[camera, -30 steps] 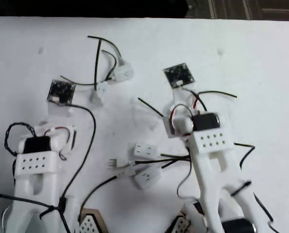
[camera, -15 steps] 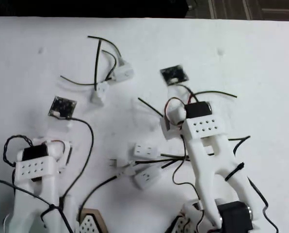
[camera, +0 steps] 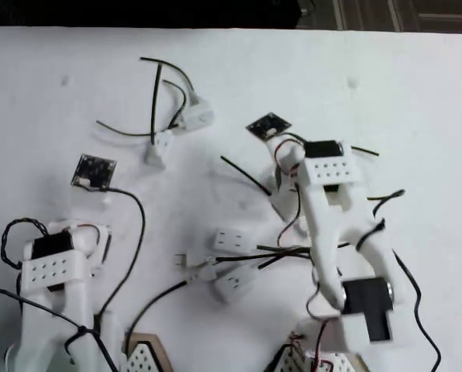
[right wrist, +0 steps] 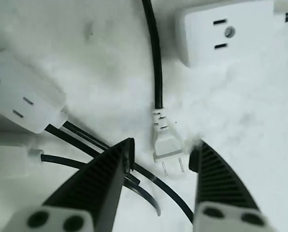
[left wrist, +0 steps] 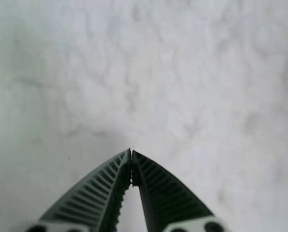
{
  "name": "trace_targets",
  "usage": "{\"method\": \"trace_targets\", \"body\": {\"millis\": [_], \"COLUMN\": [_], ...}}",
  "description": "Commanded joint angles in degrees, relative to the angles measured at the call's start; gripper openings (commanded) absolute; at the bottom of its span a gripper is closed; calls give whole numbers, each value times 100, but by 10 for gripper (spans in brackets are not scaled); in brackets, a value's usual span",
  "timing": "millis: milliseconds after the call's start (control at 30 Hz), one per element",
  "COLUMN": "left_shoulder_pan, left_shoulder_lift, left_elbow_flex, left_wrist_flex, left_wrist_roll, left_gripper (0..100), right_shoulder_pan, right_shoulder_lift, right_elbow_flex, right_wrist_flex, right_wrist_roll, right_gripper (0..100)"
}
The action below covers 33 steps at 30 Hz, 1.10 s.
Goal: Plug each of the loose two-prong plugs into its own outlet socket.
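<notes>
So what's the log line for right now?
right gripper open over two-prong plug | left gripper shut over table | plug loose

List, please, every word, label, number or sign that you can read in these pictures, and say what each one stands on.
No text can be read in any view.
On the white plug: no print shows.
On the white outlet socket: only its slots and a round hole, no print.
On the small dark boards: any marking is too small to read.
</notes>
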Motion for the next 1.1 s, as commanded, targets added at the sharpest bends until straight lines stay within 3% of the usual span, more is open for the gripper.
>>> {"method": "trace_targets", "body": {"millis": [0, 333, 500, 900, 1067], "left_shoulder_pan": [-75, -75, -75, -75, -75], "left_shoulder_lift": [-145, -145, -145, -145, -145], "left_elbow_flex": [-18, -18, -18, -18, -18], "left_wrist_flex": [-88, -88, -88, -88, -88], "left_wrist_roll": [-44, -44, -44, -53, -53], "left_gripper": [23, 23, 23, 23, 23], "right_shoulder_pan": [66, 338, 391, 119, -338], "right_shoulder_lift": [585, 1604, 1604, -479, -330], "right_elbow_flex": [-369, -404, -404, -369, -360], "right_wrist_flex": [40, -593, -787, -426, -470], "right_wrist_roll": [79, 62, 53, 26, -440], "right_gripper": [194, 183, 8, 17, 17]}}
